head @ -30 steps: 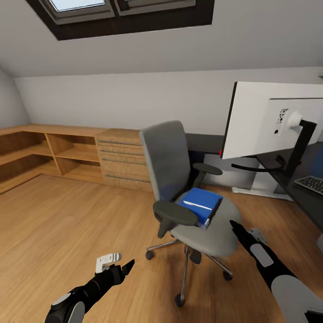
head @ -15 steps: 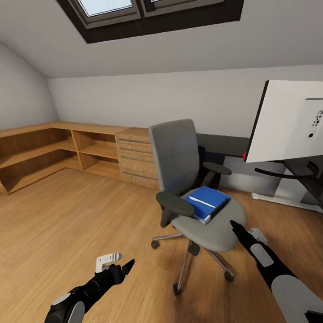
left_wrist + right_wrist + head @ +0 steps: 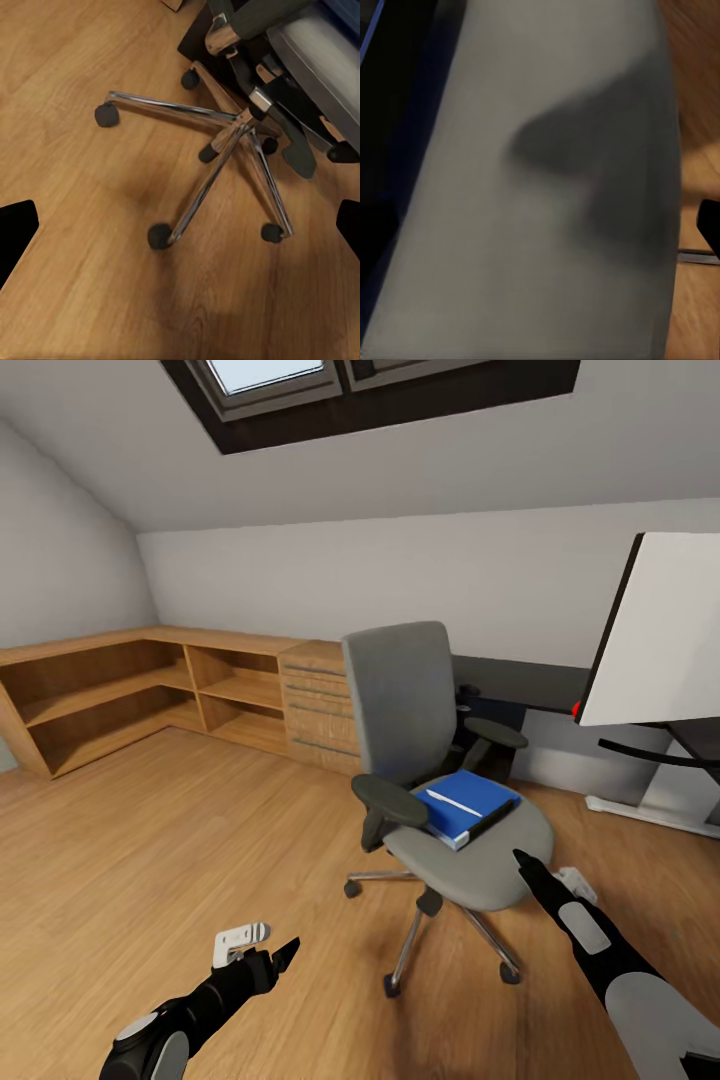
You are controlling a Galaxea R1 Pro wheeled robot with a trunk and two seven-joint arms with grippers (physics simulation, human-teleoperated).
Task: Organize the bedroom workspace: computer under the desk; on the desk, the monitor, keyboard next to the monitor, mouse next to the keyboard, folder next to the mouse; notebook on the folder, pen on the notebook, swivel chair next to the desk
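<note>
the desk (image 3: 520, 682) is seen behind the chair (image 3: 440, 760), with the monitor (image 3: 665, 630) at its right end. the folder (image 3: 462, 807) lies flat on the seat, a dark strip along its near edge. the right claw (image 3: 524, 863) is held just beside the seat's front edge, the left claw (image 3: 275, 952) low over the floor; spread or pressed together cannot be told for either. the folder's edge is best approached low and level, so a pinch is made without the chair being rolled.
</note>
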